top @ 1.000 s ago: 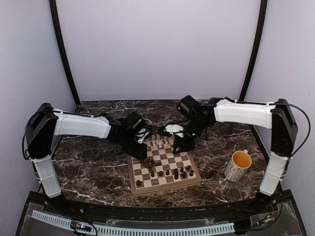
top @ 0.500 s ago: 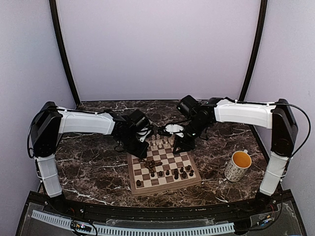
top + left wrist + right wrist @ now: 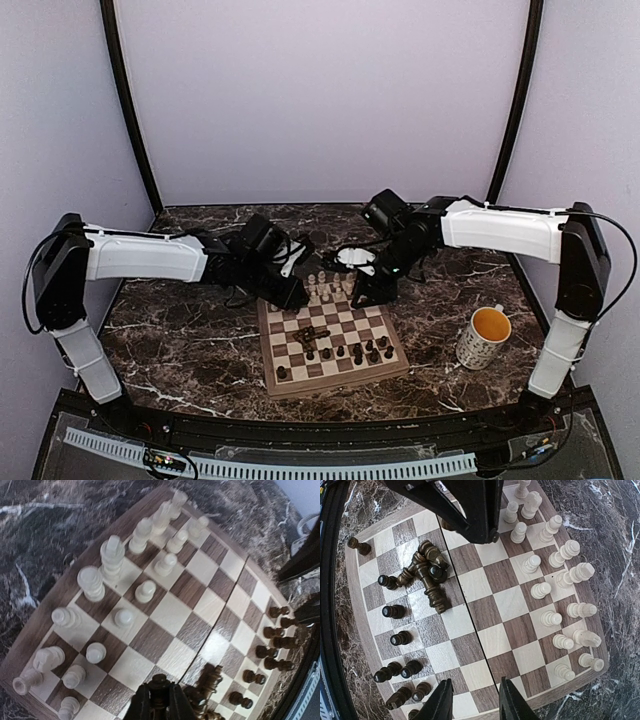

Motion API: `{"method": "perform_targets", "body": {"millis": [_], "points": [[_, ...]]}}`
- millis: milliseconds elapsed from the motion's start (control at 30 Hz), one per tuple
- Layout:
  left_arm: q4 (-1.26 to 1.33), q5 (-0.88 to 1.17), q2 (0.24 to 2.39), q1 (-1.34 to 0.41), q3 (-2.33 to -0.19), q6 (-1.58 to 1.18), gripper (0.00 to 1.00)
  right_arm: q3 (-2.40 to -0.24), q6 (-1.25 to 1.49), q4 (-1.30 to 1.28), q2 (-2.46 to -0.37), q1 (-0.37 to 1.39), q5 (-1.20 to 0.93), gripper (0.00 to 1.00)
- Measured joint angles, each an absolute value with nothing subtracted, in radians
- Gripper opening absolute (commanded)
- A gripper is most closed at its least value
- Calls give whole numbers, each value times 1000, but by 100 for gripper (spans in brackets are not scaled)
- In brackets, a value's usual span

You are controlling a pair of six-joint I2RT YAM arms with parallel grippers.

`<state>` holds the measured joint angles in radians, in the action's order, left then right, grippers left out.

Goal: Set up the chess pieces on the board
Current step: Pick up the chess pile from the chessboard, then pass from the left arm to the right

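Note:
The board [image 3: 340,384] lies mid-table, and its squares fill the left wrist view [image 3: 170,614] and the right wrist view [image 3: 507,602]. Pale chess pieces [image 3: 325,290] stand in its far rows. Dark chess pieces [image 3: 368,350] stand in its near rows. Several more dark ones lie in a heap [image 3: 427,572] on the board's left half. My left gripper [image 3: 160,689] is shut on one dark piece [image 3: 159,679], held above the squares beside that heap. My right gripper [image 3: 475,690] hangs open over the board's right edge, with nothing between its fingers.
A speckled mug [image 3: 484,337] with a yellow inside stands on the marble table [image 3: 180,350], right of the board. Both arms reach in over the board's far side, and the left gripper [image 3: 295,290] is close to the right gripper [image 3: 362,295].
My left gripper closed on a dark piece at the heap and lifted it. The right arm has barely moved.

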<state>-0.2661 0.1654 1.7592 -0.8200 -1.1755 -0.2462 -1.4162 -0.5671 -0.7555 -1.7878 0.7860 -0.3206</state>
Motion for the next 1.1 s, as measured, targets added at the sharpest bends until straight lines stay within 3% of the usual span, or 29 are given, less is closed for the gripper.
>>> {"method": "perform_targets", "body": {"millis": [633, 1100], "points": [[357, 363, 1575, -820, -858, -275, 0, -1481, -518, -756, -1788, 782, -450, 38], [575, 440, 1445, -820, -813, -329, 0, -1535, -394, -760, -1837, 619, -951, 60]]}}
